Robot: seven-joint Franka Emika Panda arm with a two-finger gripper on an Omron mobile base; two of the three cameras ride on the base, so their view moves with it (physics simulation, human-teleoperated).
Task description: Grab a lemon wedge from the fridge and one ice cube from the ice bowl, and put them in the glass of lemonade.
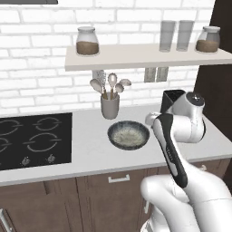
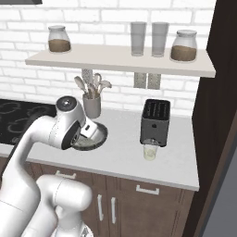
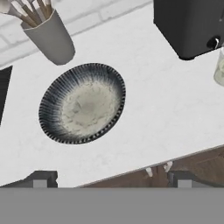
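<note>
Hand view puts our spread, empty fingers [image 3: 112, 179] above the ice bowl [image 3: 82, 103]; next we descend for a cube.

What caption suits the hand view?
Open claw above the ice bowl, utensil cup and toaster behind.

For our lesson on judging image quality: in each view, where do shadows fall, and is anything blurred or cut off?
Left base view: even flat light, a soft shadow under the pale wall shelf. Right base view: the black toaster stands behind the small pale yellow glass. Hand view: the shallow dark grey-blue bowl looks grainy; the glass is cut off at the right edge.
</note>
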